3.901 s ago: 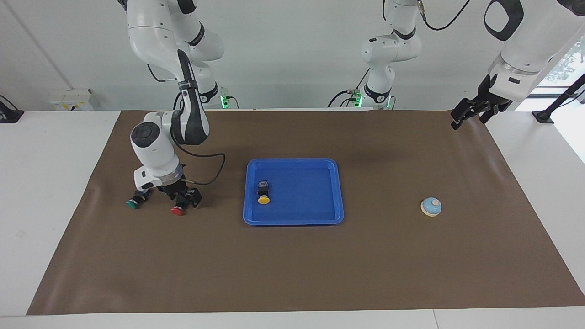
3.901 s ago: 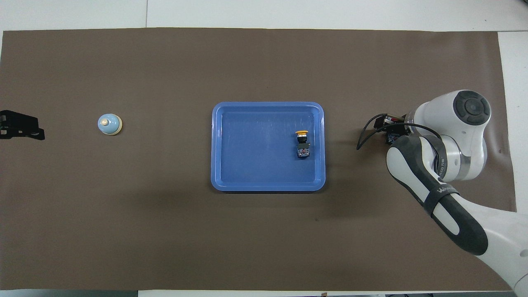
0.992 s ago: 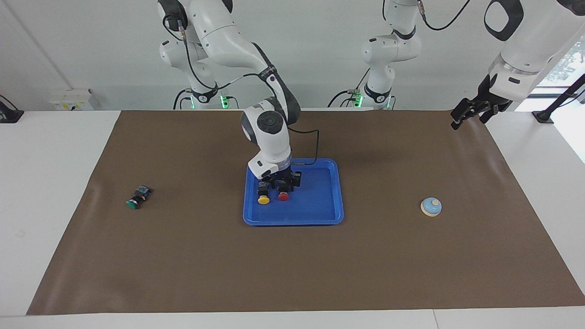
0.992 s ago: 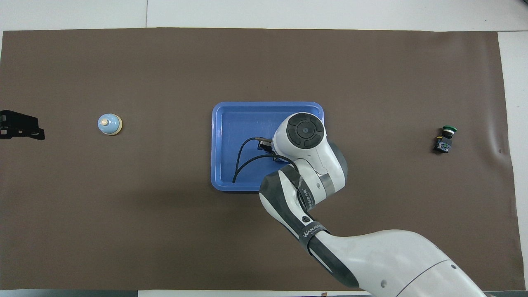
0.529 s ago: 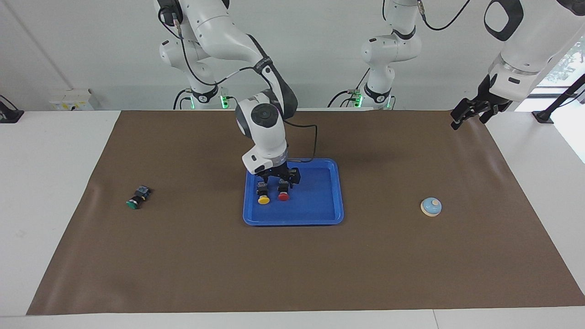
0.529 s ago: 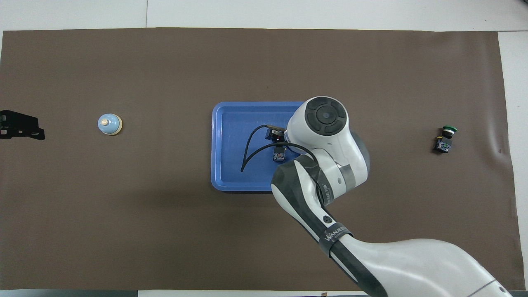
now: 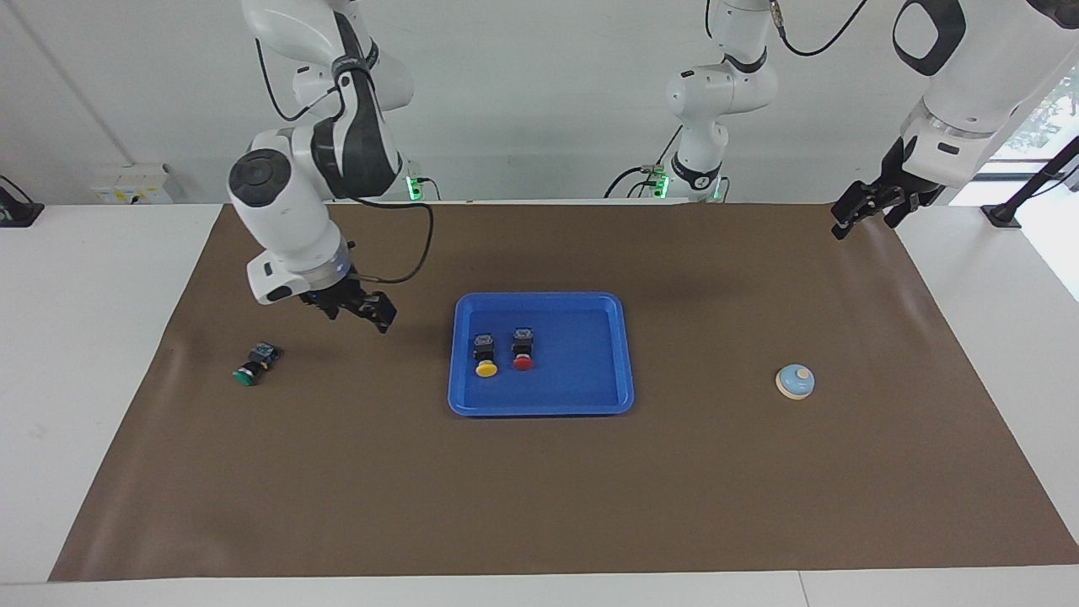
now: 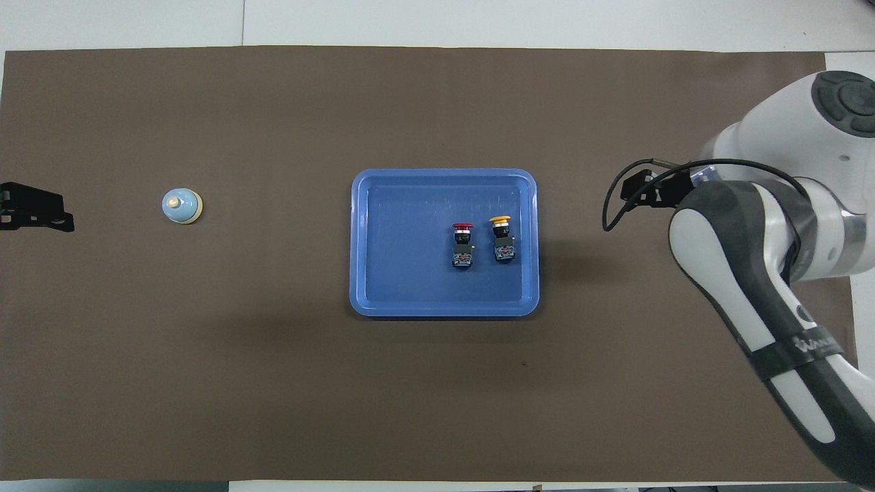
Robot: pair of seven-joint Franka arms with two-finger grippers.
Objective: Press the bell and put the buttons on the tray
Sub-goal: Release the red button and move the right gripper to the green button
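A: Item one, blue tray [image 7: 624, 354]?
B: Mid-table on the brown mat [image 7: 539, 506]. Contents: yellow button [image 7: 485, 355] and red button [image 7: 523, 350], lying side by side, caps pointing away from the robots; the yellow one is toward the right arm's end.
A: Green button [image 7: 253, 366]?
B: On the mat toward the right arm's end, well apart from the tray, lying on its side.
A: Bell [image 7: 795, 381]?
B: Upright on the mat toward the left arm's end, well apart from the tray.
A: Right gripper [image 7: 358, 310]?
B: In the air over the mat between green button and tray, fingers spread, holding nothing.
A: Left gripper [image 7: 868, 206]?
B: Waiting above the middle of the mat's edge at its own end, fingers released, empty.
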